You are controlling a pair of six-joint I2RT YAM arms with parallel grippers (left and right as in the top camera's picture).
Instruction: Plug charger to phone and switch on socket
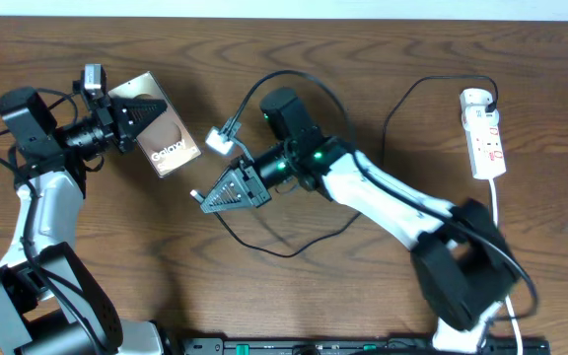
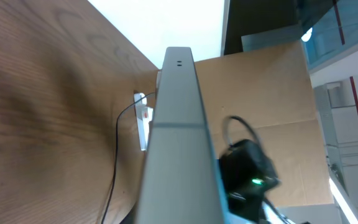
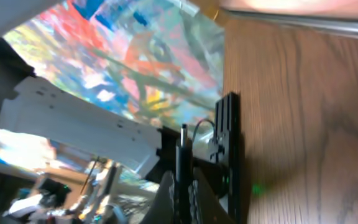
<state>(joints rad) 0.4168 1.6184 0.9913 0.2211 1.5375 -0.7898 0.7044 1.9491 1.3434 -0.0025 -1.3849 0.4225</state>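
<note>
The phone (image 1: 166, 138), brownish with white "Galaxy" lettering, is held at its upper end by my left gripper (image 1: 134, 111), which is shut on it. In the left wrist view it shows edge-on as a grey slab (image 2: 174, 143). My right gripper (image 1: 213, 195) is shut on the connector end of the charger (image 1: 284, 251), with the tip (image 1: 196, 196) a short way below the phone's lower end, apart from it. In the right wrist view the fingers (image 3: 185, 193) pinch the thin black connector (image 3: 183, 155). The cable loops right, up to the socket (image 1: 486, 138).
The white power strip lies at the table's right side, its white cord running down toward the front edge; it also shows far off in the left wrist view (image 2: 143, 121). A thicker black robot cable runs along my right arm to its white wrist camera.
</note>
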